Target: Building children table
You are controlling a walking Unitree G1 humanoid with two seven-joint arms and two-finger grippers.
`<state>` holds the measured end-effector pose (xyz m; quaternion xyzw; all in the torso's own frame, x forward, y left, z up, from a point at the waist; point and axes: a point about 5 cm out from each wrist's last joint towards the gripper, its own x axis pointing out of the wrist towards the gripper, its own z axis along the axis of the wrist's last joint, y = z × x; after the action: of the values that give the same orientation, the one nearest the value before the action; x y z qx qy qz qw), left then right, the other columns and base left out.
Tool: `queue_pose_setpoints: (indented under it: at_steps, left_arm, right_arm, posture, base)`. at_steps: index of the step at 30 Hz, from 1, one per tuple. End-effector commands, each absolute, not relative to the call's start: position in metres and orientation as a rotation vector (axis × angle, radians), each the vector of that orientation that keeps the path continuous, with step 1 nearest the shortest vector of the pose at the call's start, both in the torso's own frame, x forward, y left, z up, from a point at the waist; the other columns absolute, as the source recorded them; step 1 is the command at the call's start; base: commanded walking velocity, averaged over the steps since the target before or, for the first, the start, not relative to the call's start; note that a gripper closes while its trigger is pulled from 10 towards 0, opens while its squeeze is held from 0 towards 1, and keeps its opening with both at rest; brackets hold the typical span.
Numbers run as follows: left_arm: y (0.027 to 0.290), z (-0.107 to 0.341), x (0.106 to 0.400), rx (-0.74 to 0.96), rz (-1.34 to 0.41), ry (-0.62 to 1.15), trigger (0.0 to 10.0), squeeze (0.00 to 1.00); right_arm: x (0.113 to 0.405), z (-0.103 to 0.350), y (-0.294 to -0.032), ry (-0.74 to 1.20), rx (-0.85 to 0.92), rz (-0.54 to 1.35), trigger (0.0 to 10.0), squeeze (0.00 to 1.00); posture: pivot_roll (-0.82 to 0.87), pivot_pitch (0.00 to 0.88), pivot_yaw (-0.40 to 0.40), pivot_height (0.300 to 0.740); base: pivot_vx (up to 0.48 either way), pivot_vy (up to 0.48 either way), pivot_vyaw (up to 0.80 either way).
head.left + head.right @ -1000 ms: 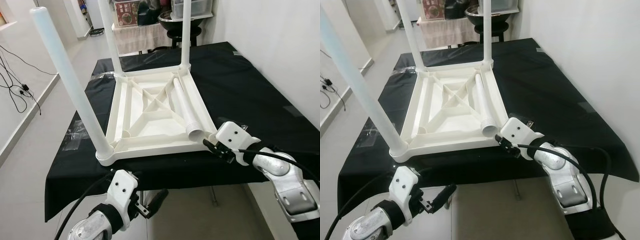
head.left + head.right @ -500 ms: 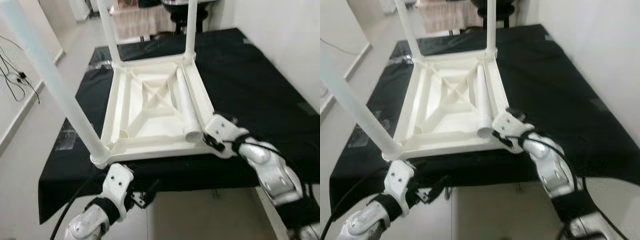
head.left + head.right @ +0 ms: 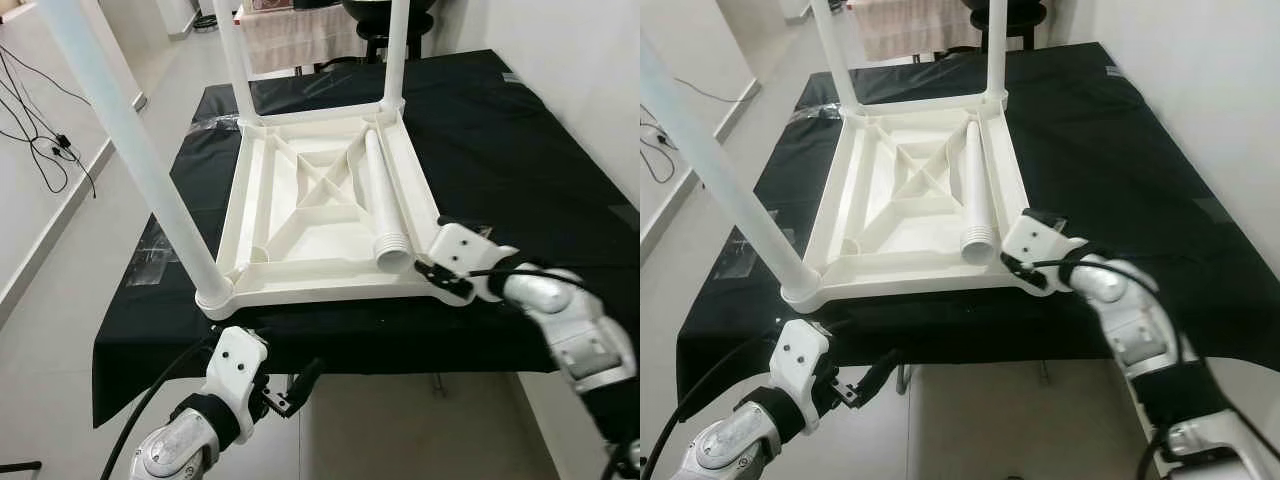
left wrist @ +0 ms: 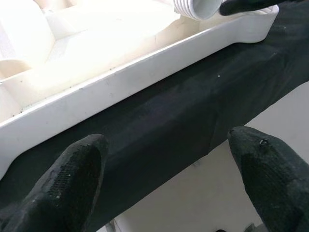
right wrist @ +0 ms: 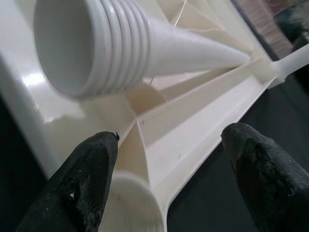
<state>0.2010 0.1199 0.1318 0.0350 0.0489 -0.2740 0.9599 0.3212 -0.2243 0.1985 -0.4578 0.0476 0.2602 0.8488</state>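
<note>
Loose ribbed leg (image 5: pixel 96 46) (hollow) between spread claw fingers (image 5: pixel 89 179)

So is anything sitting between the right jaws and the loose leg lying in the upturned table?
Nothing visible. The right gripper hovers open at the near right corner of the upturned table, over the empty corner socket. The loose leg lies just beyond it, threaded end toward the gripper, unobstructed.

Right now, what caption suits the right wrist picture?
Open right gripper straddling the upturned table's corner socket, beside the loose threaded leg.

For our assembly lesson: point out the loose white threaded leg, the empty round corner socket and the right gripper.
Loose white threaded leg (image 3: pixel 380 195), left eye view, mid-shaft.
Empty round corner socket (image 5: pixel 133 205), right wrist view, rim.
Right gripper (image 5: pixel 169 179), right wrist view, between fingertips.
</note>
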Motion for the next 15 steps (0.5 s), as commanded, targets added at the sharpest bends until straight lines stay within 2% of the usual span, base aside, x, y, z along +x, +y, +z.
queue_pose_setpoints:
  at_steps: [1,4,7,15]
  left_arm:
    - [0.124,0.13,0.201,0.091,-0.551,0.109,10.0,0.0]
    - [0.124,0.129,0.201,0.092,-0.554,0.109,10.0,0.0]
    - [0.123,0.129,0.202,0.094,-0.556,0.108,10.0,0.0]
    - [0.123,0.129,0.202,0.096,-0.553,0.106,10.0,0.0]
  right_arm:
    - [0.313,0.197,-0.223,0.105,-0.919,0.646,10.0,0.0]
    - [0.305,0.199,-0.221,0.105,-0.906,0.751,10.0,0.0]
    - [0.293,0.198,-0.205,0.086,-0.855,0.898,10.0,0.0]
    - [0.31,0.203,-0.186,0.016,-0.802,0.8,10.0,0.0]
  posture:
    - [-0.08,0.121,0.083,0.74]
    - [-0.08,0.12,0.083,0.74]
    - [-0.08,0.117,0.084,0.74]
    - [-0.07,0.115,0.079,0.74]
  base:
    - [0.0,0.0,0.0]
    - [0.0,0.0,0.0]
    - [0.0,0.0,0.0]
    - [0.0,0.0,0.0]
